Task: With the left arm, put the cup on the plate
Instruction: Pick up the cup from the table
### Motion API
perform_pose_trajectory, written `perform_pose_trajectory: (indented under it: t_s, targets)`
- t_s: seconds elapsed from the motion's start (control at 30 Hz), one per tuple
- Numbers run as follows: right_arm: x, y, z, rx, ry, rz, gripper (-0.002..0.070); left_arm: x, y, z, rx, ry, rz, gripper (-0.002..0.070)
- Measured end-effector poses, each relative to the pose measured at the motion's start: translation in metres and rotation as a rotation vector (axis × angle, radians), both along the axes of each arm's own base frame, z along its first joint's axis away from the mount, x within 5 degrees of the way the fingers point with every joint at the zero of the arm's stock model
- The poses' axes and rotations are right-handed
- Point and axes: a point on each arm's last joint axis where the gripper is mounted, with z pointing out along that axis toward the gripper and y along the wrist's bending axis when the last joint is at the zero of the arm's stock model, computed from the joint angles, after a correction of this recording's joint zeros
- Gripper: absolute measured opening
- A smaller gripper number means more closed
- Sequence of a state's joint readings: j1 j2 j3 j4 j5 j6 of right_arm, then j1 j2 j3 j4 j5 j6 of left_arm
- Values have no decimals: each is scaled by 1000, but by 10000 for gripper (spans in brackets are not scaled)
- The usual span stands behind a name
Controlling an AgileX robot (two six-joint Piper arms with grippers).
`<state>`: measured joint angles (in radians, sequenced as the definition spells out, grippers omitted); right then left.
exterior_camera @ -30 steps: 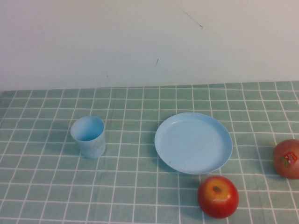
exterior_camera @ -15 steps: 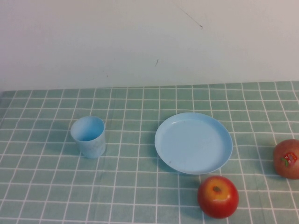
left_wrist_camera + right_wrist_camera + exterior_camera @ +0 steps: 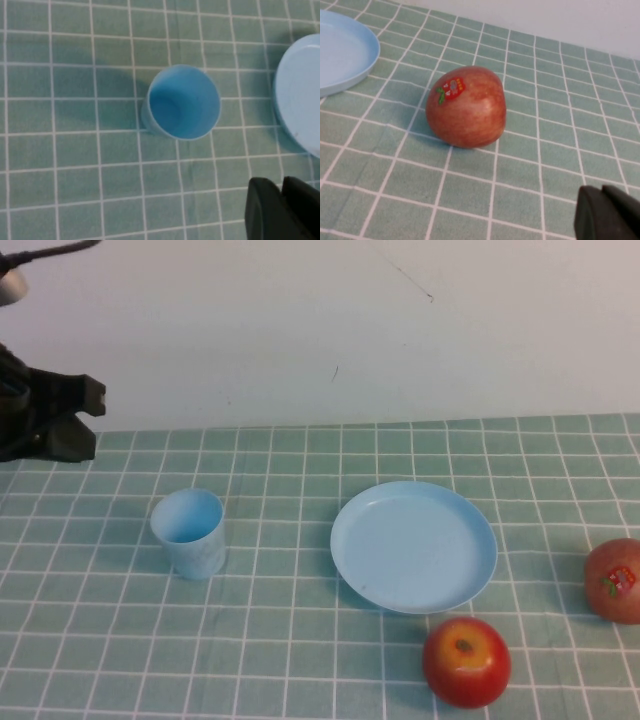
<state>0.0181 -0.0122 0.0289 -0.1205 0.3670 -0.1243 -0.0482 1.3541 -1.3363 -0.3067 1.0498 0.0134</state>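
Two pale blue plastic pieces sit on a green cloth (image 3: 300, 640) ruled with white squares. The cup (image 3: 189, 532), a smooth tapered tumbler with no handle, stands upright with its mouth open, on the robot's left. The plate (image 3: 414, 545), round with a low raised rim, lies flat to its right, well apart from it, with bare cloth between them. The plate carries nothing.

The left gripper (image 3: 50, 418), a blocky black shape, hangs at the far left edge of the high view, beyond the cup and apart from it. From its wrist camera the cup's round mouth appears from above, and the dark fingertips (image 3: 282, 210) show in one corner, close together with only a thin slit between them, holding nothing.

A glossy red apple (image 3: 466, 661) rests near the front edge, just beside the plate's rim. A second, duller apple with a sticker (image 3: 614, 580) sits at the right edge. The right gripper (image 3: 610, 214) hovers near this apple, its dark tips nearly touching each other and holding nothing. A plain white wall (image 3: 320, 330) closes off the back.
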Motion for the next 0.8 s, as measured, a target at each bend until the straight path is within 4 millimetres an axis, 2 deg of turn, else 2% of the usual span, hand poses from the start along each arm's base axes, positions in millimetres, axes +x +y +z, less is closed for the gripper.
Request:
perform_pose_trajectory:
  t_s: [0.07,0.13,0.23,0.3,0.47,0.67,0.8]
  targets:
    - [0,0,0,0,0,0,-2,13,1,-8,26,41,-6,71]
    - [0,0,0,0,0,0,-2,25,2,-16,49,69,-6,148]
    - [0,0,0,0,0,0,-2,39,2,-31,65,110,-6,314]
    - [0,0,0,0,0,0,-2,47,2,-42,70,141,-11,388]
    - [0,0,0,0,0,0,-2,66,1,-73,88,219,-42,438]
    - [0,0,0,0,0,0,-2,87,1,-109,103,293,-51,445]
    - [0,0,0,0,0,0,-2,99,-6,-127,114,280,-55,445]
